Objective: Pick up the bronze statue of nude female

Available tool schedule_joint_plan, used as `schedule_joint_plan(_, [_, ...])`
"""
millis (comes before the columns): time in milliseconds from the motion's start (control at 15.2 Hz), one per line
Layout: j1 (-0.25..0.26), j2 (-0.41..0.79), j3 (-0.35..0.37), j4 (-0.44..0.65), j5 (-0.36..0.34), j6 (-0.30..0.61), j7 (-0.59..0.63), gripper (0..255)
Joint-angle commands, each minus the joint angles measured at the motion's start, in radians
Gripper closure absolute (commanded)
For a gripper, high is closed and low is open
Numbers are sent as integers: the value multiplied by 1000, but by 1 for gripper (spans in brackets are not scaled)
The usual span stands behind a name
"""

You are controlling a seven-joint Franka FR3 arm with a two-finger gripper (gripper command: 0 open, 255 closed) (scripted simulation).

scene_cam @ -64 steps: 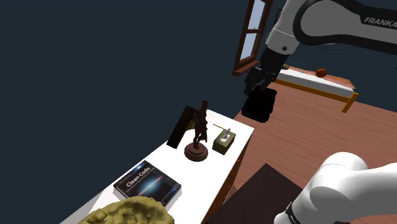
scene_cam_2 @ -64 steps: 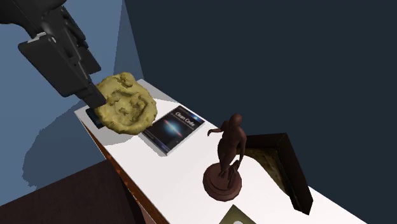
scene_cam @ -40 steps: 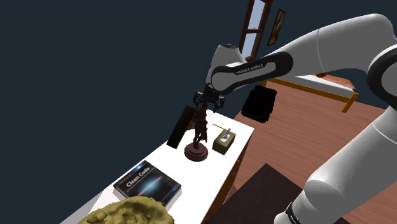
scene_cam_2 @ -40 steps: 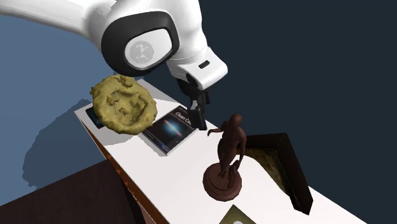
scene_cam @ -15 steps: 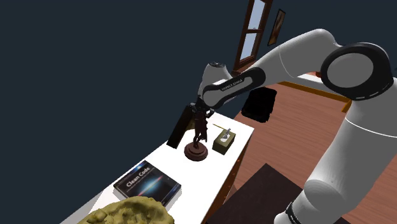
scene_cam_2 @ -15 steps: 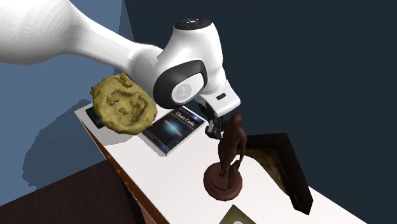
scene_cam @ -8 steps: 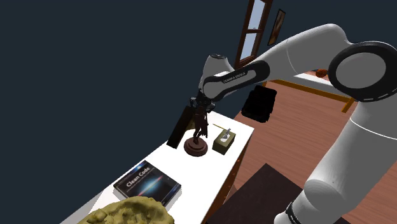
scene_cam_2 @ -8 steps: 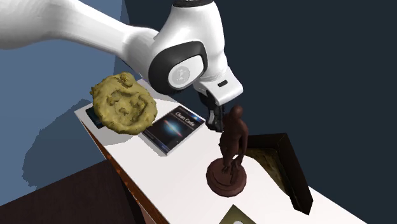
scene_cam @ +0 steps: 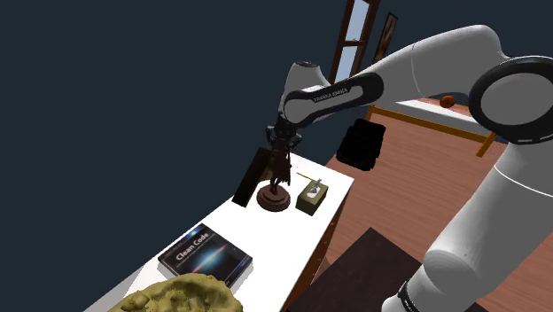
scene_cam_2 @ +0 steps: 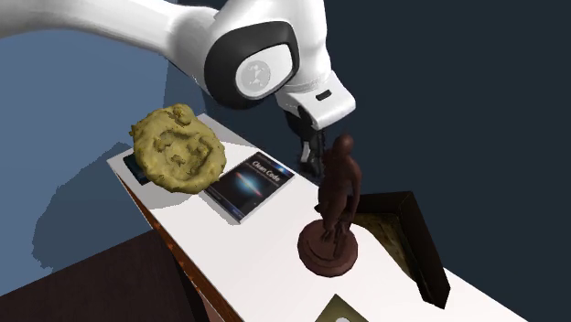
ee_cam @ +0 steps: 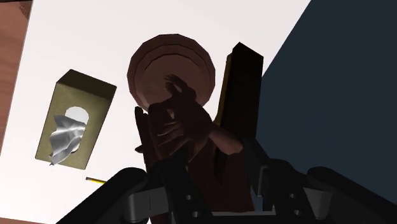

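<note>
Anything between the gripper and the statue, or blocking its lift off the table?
Nothing visible does. The gripper is clasped on the statue at its upper body. The tissue box and the dark frame stand beside its base, not over it.

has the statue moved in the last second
Yes. In the shoulder view the statue has shifted upward in the picture against the tissue box beside it, with the gripper shut on its upper body.

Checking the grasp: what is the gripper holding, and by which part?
The gripper is shut on the brown statue, clasping its upper body, about the shoulders.
</note>
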Motion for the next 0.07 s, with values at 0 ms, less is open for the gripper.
schedule_joint_plan(0, [0, -4, 0, 5, 1, -6, -1, 255])
